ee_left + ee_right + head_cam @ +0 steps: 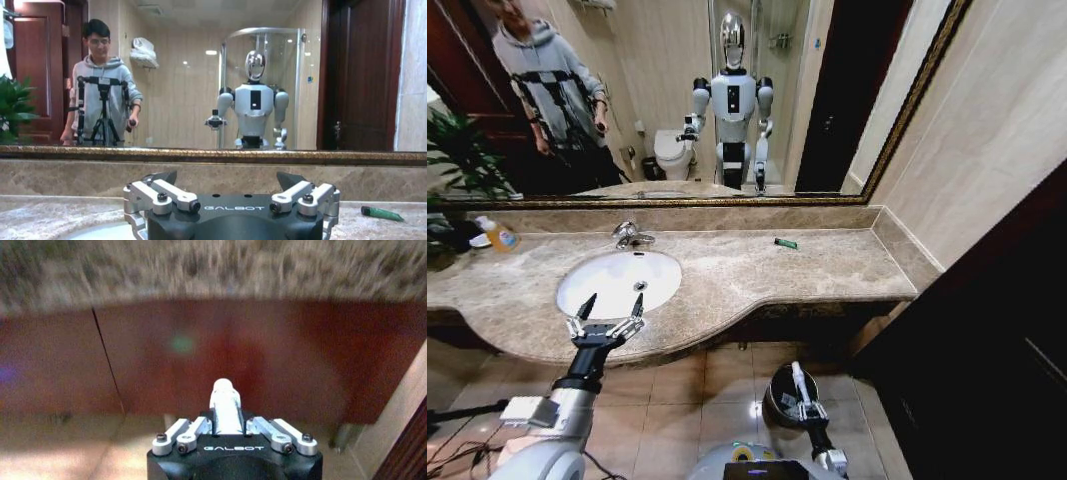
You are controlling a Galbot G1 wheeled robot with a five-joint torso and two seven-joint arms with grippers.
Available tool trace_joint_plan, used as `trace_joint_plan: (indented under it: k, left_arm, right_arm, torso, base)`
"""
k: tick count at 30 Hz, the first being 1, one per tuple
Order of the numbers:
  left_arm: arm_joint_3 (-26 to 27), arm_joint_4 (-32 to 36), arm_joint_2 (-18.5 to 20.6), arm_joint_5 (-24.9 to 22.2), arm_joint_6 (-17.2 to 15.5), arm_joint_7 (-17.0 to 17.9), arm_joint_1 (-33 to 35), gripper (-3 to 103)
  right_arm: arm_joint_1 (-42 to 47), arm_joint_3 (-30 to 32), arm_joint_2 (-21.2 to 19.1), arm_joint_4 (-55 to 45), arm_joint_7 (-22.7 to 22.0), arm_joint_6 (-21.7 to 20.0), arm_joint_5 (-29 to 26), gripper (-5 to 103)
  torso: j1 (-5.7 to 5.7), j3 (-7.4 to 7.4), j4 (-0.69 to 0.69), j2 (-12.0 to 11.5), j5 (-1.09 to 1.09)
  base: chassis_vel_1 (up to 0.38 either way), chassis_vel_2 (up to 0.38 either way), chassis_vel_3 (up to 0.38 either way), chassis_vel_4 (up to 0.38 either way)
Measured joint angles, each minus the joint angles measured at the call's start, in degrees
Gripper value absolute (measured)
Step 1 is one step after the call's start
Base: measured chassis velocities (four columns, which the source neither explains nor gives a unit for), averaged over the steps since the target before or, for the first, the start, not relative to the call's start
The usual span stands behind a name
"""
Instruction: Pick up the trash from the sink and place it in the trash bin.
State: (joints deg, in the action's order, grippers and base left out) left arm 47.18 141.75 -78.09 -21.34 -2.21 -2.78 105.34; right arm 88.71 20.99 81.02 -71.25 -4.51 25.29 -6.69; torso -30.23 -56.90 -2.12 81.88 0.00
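A bathroom in a home or hotel is shown.

A white oval sink [619, 281] with a shiny tap [630, 235] is set in a brown stone table [767, 275], and a big mirror [687, 100] in a gold frame is hung on the wall above it. In the mirror, a white toilet [670, 152] and a glass shower stall [267, 85] can be seen. An orange soap bottle [497, 234] is kept at the back of the table, next to a green plant [457, 160]. The floor [717, 400] is laid with tan tiles, and a small black trash bin [784, 397] is placed on it below the table. Dark wooden doors are seen at the sides.
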Motion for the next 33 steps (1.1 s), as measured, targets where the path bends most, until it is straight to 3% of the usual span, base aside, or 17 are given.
trace_joint_plan:
  k: [8, 14, 24, 31, 33]
  left_arm:
    - [0.0, 0.0, 0.0, 0.0, 0.0, 0.0, 0.0, 100]
    - [0.0, 0.0, 0.0, 0.0, 0.0, 0.0, 0.0, 100]
    - [0.0, 0.0, 0.0, 0.0, 0.0, 0.0, 0.0, 100]
    - [0.0, 0.0, 0.0, 0.0, 0.0, 0.0, 0.0, 100]
    - [0.0, 0.0, 0.0, 0.0, 0.0, 0.0, 0.0, 100]
  right_arm:
    - [-9.2, -0.2, 0.3, 20.1, 4.6, -0.2, -4.5, 21]
    - [-16.5, -0.2, 0.4, 34.0, 5.5, 5.4, 1.5, 21]
    - [-26.1, -0.1, 2.8, 44.1, 6.0, 3.3, 1.9, 21]
    - [-27.5, -0.2, 3.0, 44.3, 7.2, 1.9, 1.1, 18]
    - [-27.5, -0.1, 2.9, 44.3, 7.3, 1.8, 1.1, 23]
  torso:
    - [0.00, 0.00, 0.01, 0.0, 0.00]
    - [0.00, 0.00, 0.00, 0.0, 0.01]
    - [0.00, 0.00, 0.00, 0.0, 0.00]
    - [0.00, 0.00, 0.01, 0.0, 0.00]
    - [0.00, 0.00, 0.01, 0.0, 0.00]
  base:
    - [0.000, 0.000, 0.000, 0.000]
    - [0.000, 0.000, 0.000, 0.000]
    - [0.000, 0.000, 0.000, 0.000]
    - [0.000, 0.000, 0.000, 0.000]
    - [0.000, 0.000, 0.000, 0.000]
